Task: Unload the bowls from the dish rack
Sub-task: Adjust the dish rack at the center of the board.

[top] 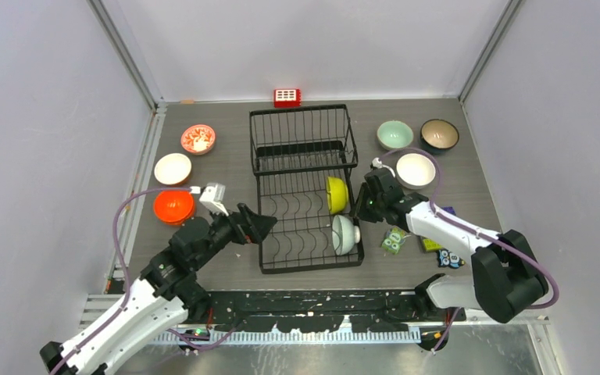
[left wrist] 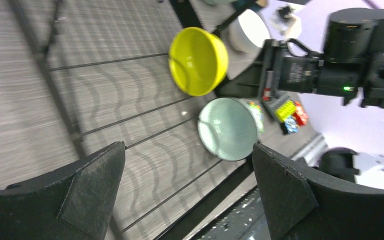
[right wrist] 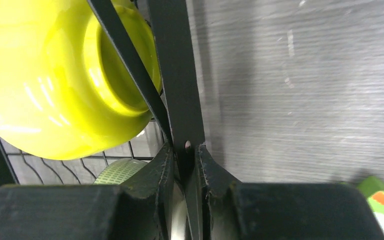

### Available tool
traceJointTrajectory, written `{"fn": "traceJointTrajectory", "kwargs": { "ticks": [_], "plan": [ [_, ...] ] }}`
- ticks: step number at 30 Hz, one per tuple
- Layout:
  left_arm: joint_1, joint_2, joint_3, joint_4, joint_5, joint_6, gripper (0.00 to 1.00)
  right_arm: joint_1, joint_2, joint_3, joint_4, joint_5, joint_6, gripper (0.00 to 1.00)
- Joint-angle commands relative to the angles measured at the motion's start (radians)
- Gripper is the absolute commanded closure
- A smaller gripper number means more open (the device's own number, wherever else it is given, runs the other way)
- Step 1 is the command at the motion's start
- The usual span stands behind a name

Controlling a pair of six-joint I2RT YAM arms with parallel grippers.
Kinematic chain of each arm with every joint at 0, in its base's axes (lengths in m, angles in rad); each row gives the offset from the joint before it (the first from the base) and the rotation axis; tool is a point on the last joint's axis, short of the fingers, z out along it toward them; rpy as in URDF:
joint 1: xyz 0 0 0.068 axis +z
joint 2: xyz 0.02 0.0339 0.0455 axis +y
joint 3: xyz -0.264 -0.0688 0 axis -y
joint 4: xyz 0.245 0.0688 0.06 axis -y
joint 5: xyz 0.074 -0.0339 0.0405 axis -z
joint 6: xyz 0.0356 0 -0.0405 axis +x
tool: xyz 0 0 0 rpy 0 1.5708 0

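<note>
Dish rack (top: pixel 305 187) stands mid-table, upper basket at the far end, lower tray toward the near edge. Two bowls are in the lower tray, both on edge along its right side:
- lime-yellow bowl (top: pixel 337 194), the farther one, hollow facing left.
- pale mint bowl (top: pixel 344 234), just nearer, close to it but apart.

Out on the table (top: pixel 226 117), left of the rack: red-patterned bowl (top: pixel 198 139) farthest, plain white bowl (top: pixel 173 169) next, orange bowl (top: pixel 174 207) nearest. Right of the rack: second mint bowl (top: pixel 394 134), dark bowl (top: pixel 439 134), and another white bowl (top: pixel 415 169) just beyond the right arm's wrist.

Right gripper (right wrist: pixel 186 155) is at the rack's right edge beside the lime-yellow bowl. Its fingers are pinched narrow on a flat black bar. The bar looks like the rack's side frame, though the wrist view is too tight to be sure which member. The bowl's outside sits just left of that bar, not between the fingers.

Left gripper (left wrist: pixel 187 150) is at the rack's left side with its fingers spread wide and nothing between them. It points across the tray toward the two bowls.

An owl card (top: pixel 393 241) lies right of the rack's near corner. A red block (top: pixel 287 97) sits beyond the far end.
</note>
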Motion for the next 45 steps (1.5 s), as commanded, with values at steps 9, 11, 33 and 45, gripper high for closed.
{"fn": "traceJointTrajectory", "kwargs": {
  "ticks": [9, 11, 33, 45],
  "plan": [
    [0.0, 0.201, 0.088, -0.198, -0.357, 0.036, 0.0, -0.133, 0.133, 0.222, -0.025, 0.134, -0.079, 0.62],
    [0.001, 0.278, 0.118, -0.167, -0.381, 0.045, 0.0, -0.134, 0.119, 0.242, -0.05, 0.131, -0.079, 0.53],
    [-0.013, 0.733, 0.165, 0.131, -0.323, 0.013, 0.7, -0.122, -0.323, 0.001, -0.269, 0.03, 0.164, 0.36],
    [-0.132, 0.679, 0.057, 0.192, -0.464, -0.132, 1.0, -0.121, -0.123, -0.026, -0.051, -0.06, 0.17, 0.56]
  ]
}}
